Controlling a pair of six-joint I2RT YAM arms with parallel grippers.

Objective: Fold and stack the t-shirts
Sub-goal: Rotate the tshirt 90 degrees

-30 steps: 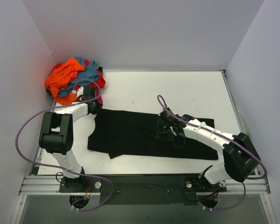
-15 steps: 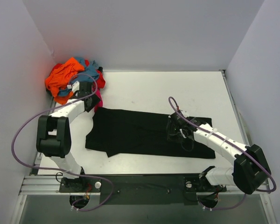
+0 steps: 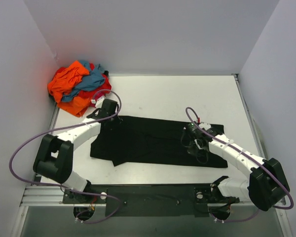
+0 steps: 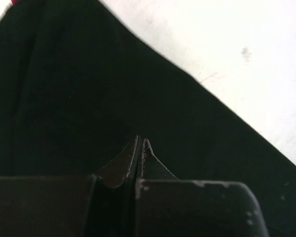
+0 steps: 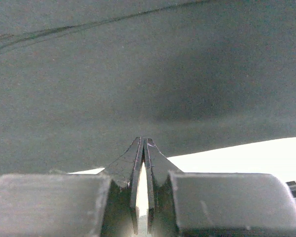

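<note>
From above, we see the shirt [image 3: 148, 140] flat on the bench [image 3: 187, 94], its long axis running left to right. The left tool [image 3: 110, 114] is at its far-left corner, the right tool [image 3: 191, 140] near its right end.

Left wrist: tool closed over black cloth.

Right wrist: closed likewise.

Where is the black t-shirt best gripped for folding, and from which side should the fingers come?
Probably its far edge, near the corners, coming down from the far side. The black t-shirt lies spread flat on the table, so only its thin edges can be pinched and lifted.
</note>
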